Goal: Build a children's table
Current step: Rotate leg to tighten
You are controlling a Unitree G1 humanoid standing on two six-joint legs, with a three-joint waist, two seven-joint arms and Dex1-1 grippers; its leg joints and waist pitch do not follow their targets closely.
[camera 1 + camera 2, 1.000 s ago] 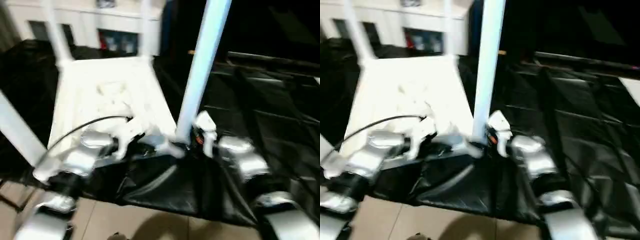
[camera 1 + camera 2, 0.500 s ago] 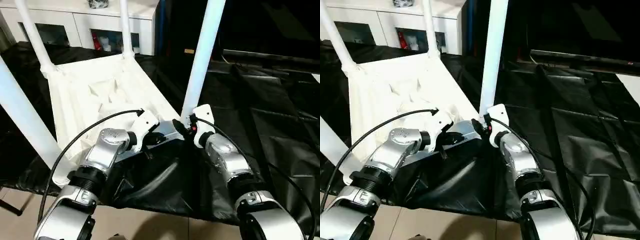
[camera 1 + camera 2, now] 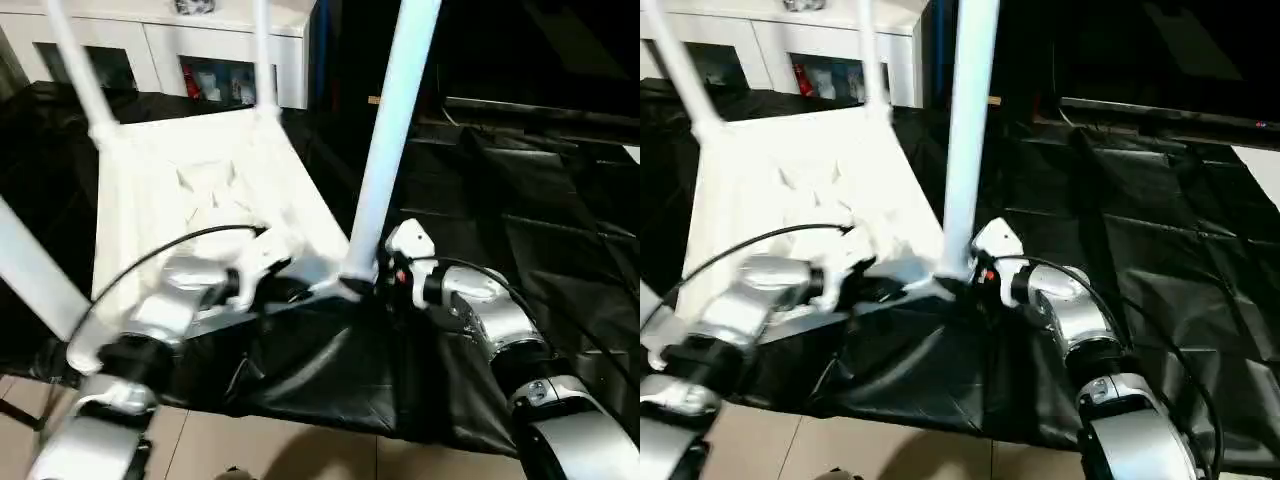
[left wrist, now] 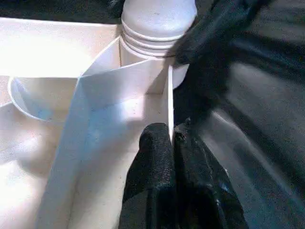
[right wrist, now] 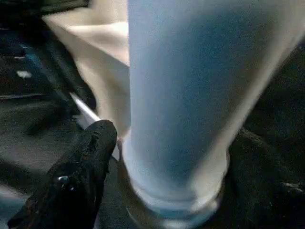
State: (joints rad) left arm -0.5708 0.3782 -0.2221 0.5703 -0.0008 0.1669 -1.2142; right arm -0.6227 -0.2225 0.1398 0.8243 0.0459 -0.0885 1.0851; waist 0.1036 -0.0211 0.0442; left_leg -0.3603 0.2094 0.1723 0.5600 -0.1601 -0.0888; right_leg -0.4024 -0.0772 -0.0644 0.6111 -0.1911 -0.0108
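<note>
The white tabletop (image 3: 200, 170) lies underside up on the black sheet, with white legs standing in its corner sockets. The near right leg (image 3: 385, 150) rises steeply from its socket. My left gripper (image 4: 171, 143) is shut on the tabletop's thin rim wall (image 4: 169, 100), right beside that socket. My right gripper (image 3: 384, 288) is at the base of the same leg (image 5: 190, 95). One black finger (image 5: 90, 148) stands just off the leg's side, and the other is hidden behind the leg. The right gripper's finger (image 4: 214, 28) also reaches to the leg base in the left wrist view.
A white cabinet (image 3: 180, 50) with glass-fronted doors stands behind the tabletop. The black sheet (image 3: 530, 230) covers the surface out to the right. Its front edge drops to a tiled floor (image 3: 300, 440) just before my arms.
The head views have shaken and shifted. My right forearm has swung out to the right while its gripper stays at the leg's base. The left gripper keeps its pinch on the rim.
</note>
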